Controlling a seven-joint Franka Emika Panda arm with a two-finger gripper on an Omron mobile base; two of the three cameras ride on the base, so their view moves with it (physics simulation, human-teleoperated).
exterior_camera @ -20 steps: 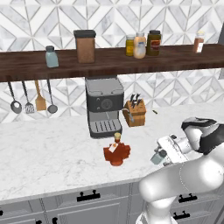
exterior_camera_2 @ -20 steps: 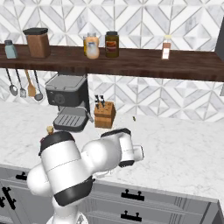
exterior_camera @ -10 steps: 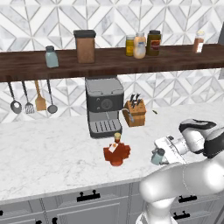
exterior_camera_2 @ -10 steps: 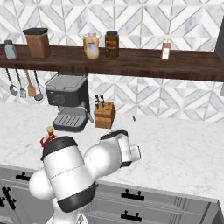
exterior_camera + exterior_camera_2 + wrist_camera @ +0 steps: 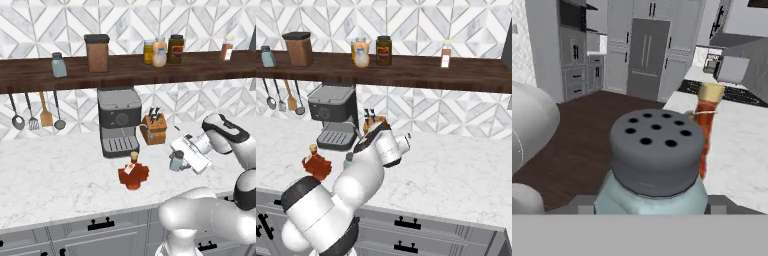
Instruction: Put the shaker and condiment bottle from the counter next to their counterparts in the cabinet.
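Above counter, right of the condiment bottle: gripper at shaker.
Jaws hold the shaker; weak pinch risks dropping it en route to cabinet.

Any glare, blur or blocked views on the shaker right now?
Hand view: shaker close and large, cap holes sharp, no glare. Left base view: small but unblocked beside the gripper. Right base view: the arm hides most of it.

glossy white rounded arm, dark joint bands, seemingly cable-free.
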